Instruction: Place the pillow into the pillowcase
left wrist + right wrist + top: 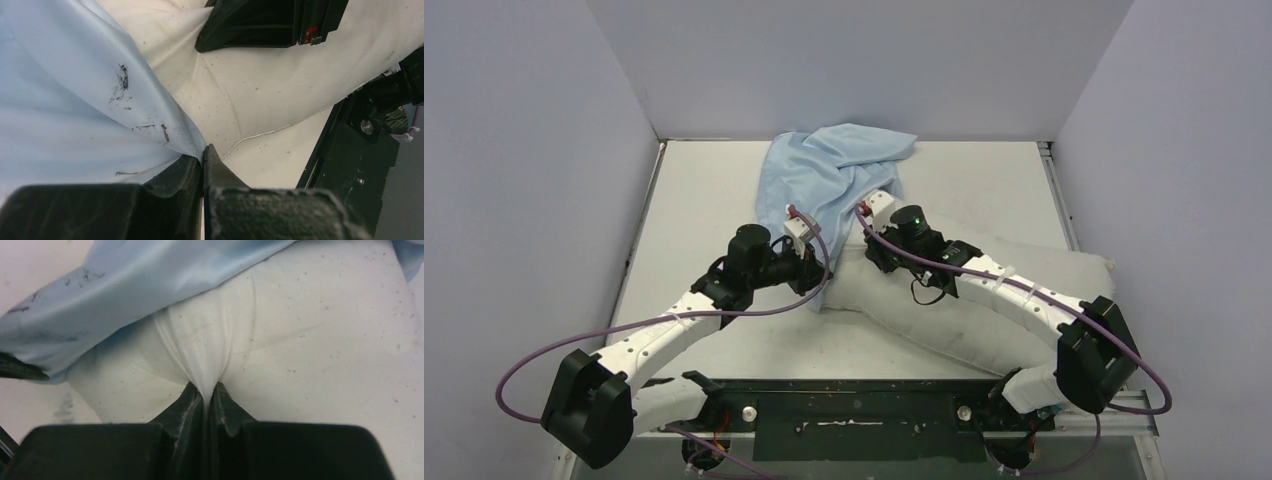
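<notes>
So the left gripper (204,152) is clamping tight on an edge of the light blue pillowcase (65,100) right at its tips, while the right gripper (205,392) is pinching a fold of the off-white pillow (310,315), with the pillowcase draping over the pillow just ahead of it.

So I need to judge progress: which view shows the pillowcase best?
Top external: the whole pillowcase, bunched at the far side, overlapping the pillow's end. Left wrist shows only a fold pinched in the left jaws; right wrist only a blue strip above the pillow.
</notes>
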Controlling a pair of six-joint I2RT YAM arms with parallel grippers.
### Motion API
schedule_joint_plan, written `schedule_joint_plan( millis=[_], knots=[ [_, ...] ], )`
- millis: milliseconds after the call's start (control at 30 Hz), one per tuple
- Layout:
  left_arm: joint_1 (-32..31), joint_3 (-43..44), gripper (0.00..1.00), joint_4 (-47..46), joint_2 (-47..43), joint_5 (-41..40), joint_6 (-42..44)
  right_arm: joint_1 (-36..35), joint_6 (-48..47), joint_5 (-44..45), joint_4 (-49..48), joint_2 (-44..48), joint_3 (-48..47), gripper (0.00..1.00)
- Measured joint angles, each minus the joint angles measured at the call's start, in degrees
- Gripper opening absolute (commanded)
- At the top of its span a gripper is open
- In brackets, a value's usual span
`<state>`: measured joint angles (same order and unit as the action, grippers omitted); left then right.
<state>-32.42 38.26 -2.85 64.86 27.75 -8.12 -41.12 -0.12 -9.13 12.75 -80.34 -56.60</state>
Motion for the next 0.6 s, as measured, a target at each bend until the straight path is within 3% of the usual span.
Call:
schedule_joint_plan(
  millis=[433, 600],
  knots=[
    [0.24, 0.00, 0.00, 0.11, -1.60, -2.56, -2.10, -0.61, 25.40, 14.71, -16.81, 1.14, 3.13, 0.00],
    [-0.94, -4.15, 0.00, -6.45, -3.91, -5.11, -10.84, -1.38, 32.48, 17.62, -24.33, 1.03, 8.22, 0.00]
  ],
)
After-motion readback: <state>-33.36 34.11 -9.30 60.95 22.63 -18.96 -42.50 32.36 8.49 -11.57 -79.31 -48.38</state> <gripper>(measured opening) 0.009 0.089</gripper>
